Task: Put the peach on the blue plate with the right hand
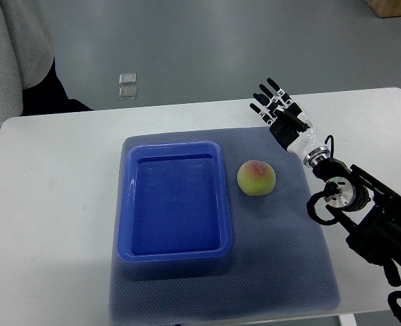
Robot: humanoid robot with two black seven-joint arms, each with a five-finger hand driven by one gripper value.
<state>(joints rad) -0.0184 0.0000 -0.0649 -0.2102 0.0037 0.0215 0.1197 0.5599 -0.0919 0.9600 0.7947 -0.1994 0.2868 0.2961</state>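
peach [257,178] sits on the blue-grey mat [282,238], yellow-green skin with a reddish blush on top. it lies just right of the blue plate [129,204], close to the plate's right rim but not inside it. nothing touches the fruit.

blue plate is a rectangular tray with raised rim, empty, resting on the left half of the mat. mat lies on a white table [51,204].

right hand [276,109] is beyond and to the right of the peach, apart from it, near the mat's far right corner. fingers extended and slightly spread, pointing away from the robot, holding nothing. its arm runs in from the lower right edge, black joints and cables showing.

a person [13,58] in a grey top stands at the table's far left corner. two small clear squares [127,85] lie on the floor beyond the table.
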